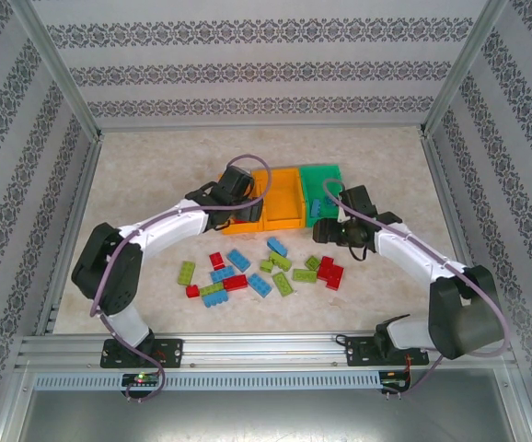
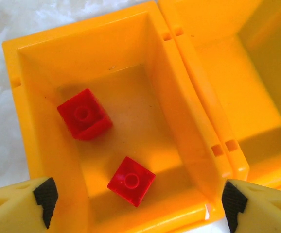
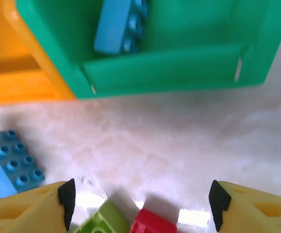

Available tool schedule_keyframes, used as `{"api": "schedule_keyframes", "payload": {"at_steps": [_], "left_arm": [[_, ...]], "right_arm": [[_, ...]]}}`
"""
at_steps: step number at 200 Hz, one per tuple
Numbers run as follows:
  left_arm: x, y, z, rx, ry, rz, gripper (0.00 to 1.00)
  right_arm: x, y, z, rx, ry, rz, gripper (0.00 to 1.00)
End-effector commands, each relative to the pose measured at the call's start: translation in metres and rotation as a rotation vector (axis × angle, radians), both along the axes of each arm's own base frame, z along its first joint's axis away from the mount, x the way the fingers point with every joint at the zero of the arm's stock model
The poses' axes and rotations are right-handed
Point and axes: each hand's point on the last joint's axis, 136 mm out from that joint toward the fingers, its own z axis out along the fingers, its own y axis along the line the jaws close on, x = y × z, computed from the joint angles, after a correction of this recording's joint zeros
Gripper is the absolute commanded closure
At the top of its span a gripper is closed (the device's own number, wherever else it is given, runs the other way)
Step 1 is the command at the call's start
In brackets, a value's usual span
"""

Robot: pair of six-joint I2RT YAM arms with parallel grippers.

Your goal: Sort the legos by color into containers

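Three joined containers stand at mid-table: a left orange bin (image 1: pixel 250 216), a middle orange bin (image 1: pixel 284 195) and a green bin (image 1: pixel 321 180). My left gripper (image 1: pixel 238 198) hovers open over the left orange bin (image 2: pixel 38 58), nothing between its fingers. Two red legos (image 2: pixel 84 114) (image 2: pixel 131 180) lie on that bin's floor. A blue lego (image 3: pixel 116 24) lies in the green bin (image 3: pixel 179 73). My right gripper (image 1: pixel 329 238) hangs open just in front of the green bin, above a light green lego (image 3: pixel 101 223) and a red lego (image 3: pixel 152 225) on the table.
Loose legos in red (image 1: pixel 216 261), blue (image 1: pixel 238 260) and light green (image 1: pixel 186 272) are scattered on the table between the arms, in front of the bins. A blue brick (image 3: pixel 9 162) lies left of my right gripper. Patterned walls enclose the table.
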Motion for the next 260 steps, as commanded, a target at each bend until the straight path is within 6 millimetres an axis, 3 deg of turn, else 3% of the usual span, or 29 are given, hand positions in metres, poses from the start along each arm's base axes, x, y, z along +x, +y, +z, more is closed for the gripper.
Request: {"api": "schedule_keyframes", "payload": {"at_steps": [1,27,56,85,107,144,169,195,260], "left_arm": [[-0.004,0.002,0.026,-0.08,-0.072,0.023,0.07],[-0.02,0.028,0.026,-0.041,-0.077,0.091,0.04],[-0.055,0.069,0.018,0.036,-0.042,0.19,0.03],[-0.101,0.112,-0.006,0.146,0.074,0.288,0.04],[-0.13,0.128,-0.028,0.15,0.148,0.329,0.05],[-0.161,0.139,-0.05,0.1,0.203,0.363,0.07],[-0.168,0.131,-0.062,0.037,0.22,0.334,0.08],[-0.176,0.139,-0.08,0.078,0.266,0.363,0.08],[-0.165,0.135,-0.093,0.095,0.314,0.383,0.22]], "right_arm": [[-0.016,-0.005,-0.002,-0.011,0.028,-0.05,0.25],[-0.022,-0.006,-0.001,-0.017,0.013,-0.05,0.26],[-0.018,-0.008,-0.001,-0.019,-0.007,-0.06,0.24],[-0.01,-0.008,0.0,0.0,-0.016,-0.064,0.23],[-0.005,-0.009,0.004,0.015,-0.022,-0.062,0.23],[-0.003,-0.014,0.007,0.018,-0.032,-0.07,0.23],[-0.002,-0.016,0.006,0.028,-0.032,-0.08,0.23],[-0.001,-0.017,0.006,0.03,-0.032,-0.086,0.23],[-0.003,-0.021,0.012,0.031,-0.054,-0.102,0.22]]}}
